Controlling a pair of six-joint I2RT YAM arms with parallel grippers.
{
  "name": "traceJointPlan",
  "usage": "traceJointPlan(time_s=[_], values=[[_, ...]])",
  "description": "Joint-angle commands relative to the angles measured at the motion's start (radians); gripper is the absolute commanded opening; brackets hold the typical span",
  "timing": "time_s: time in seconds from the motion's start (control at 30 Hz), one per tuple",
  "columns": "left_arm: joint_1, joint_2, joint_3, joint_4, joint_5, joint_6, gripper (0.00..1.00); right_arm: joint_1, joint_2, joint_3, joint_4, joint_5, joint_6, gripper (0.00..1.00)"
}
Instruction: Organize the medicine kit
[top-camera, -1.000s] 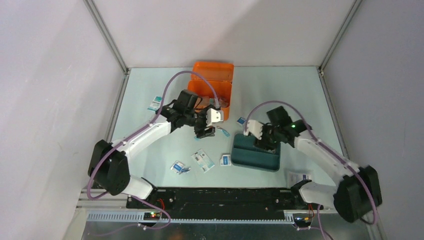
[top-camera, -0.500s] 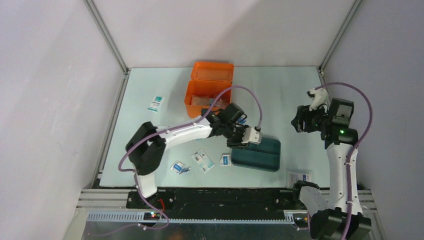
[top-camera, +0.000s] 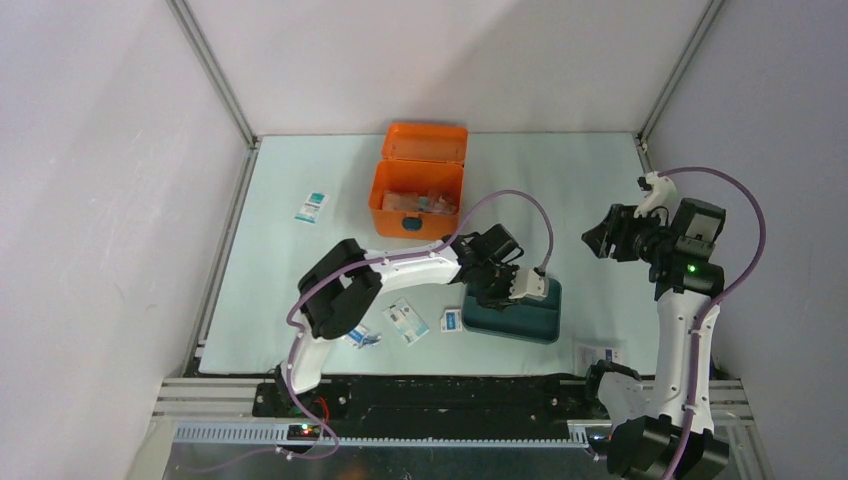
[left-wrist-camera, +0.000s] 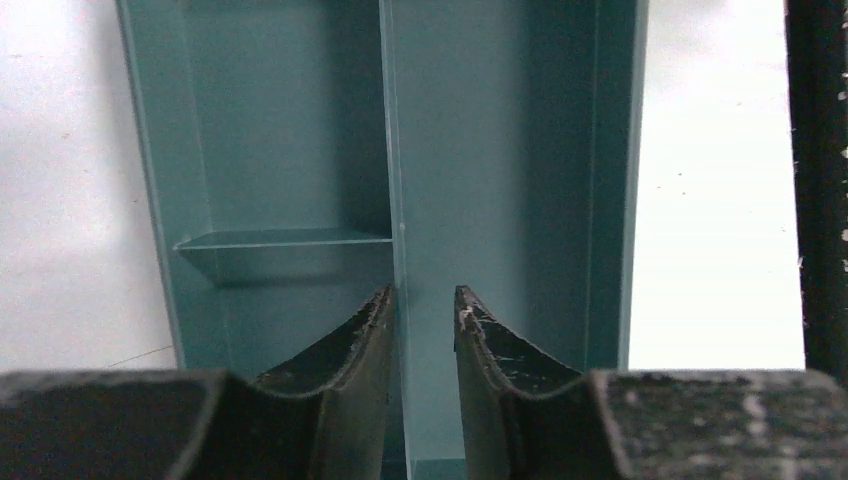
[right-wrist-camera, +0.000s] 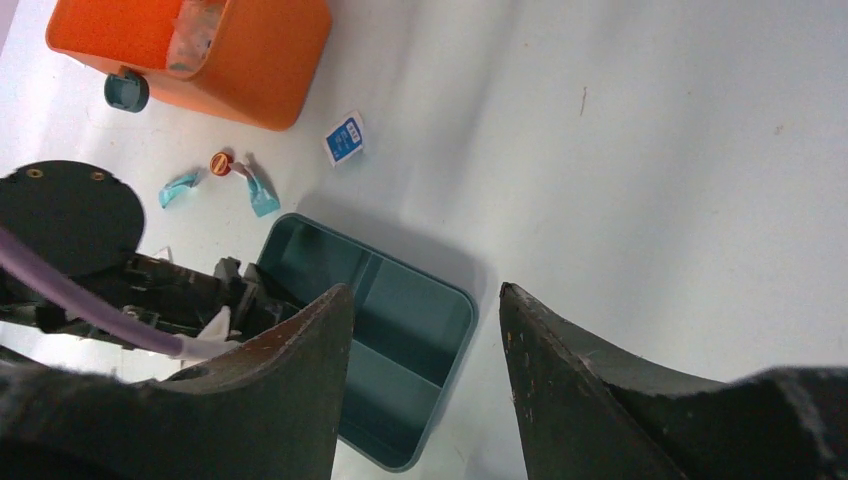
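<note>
Both arms have changed station. Our left hand has travelled from the front of the medicine kit to the teal tray. Our right hand has lifted off that tray and now hangs high over the right side of the desk.

The left hand's fingers stand narrowly apart, one on each side of the tray's centre divider. One finger is close against the divider and the other is visibly clear of it, so nothing is clamped yet. The right hand is spread and empty.

We judge the task to be partly done. The kit already holds some packets, but the tray sits outside it and is empty where visible. Sachets and small wrappers are scattered loose on the desk.

The kit stands at the far centre of the desk. It is a bright orange box with rounded corners. Its lid is swung back and its teal latch faces us.
</note>
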Motion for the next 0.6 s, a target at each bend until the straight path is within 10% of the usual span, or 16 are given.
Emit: traceJointPlan(time_s=[0.0,0.33,0.57], values=[[-0.010,0.030,0.047,0.020,0.000,-0.023,0.31,-0.006,-0.006,0.001,0.032,-0.036,0.020,0.60],[-0.017,-0.011,0.029,0.019,0.000,-0.035,0.01,-0.007,-0.017,-0.009,0.037,-0.025,0.012,0.59],[-0.012,-0.184,0.014,0.018,-0.026,0.015,0.00,-0.014,-0.035,-0.010,0.075,0.005,0.027,0.59]])
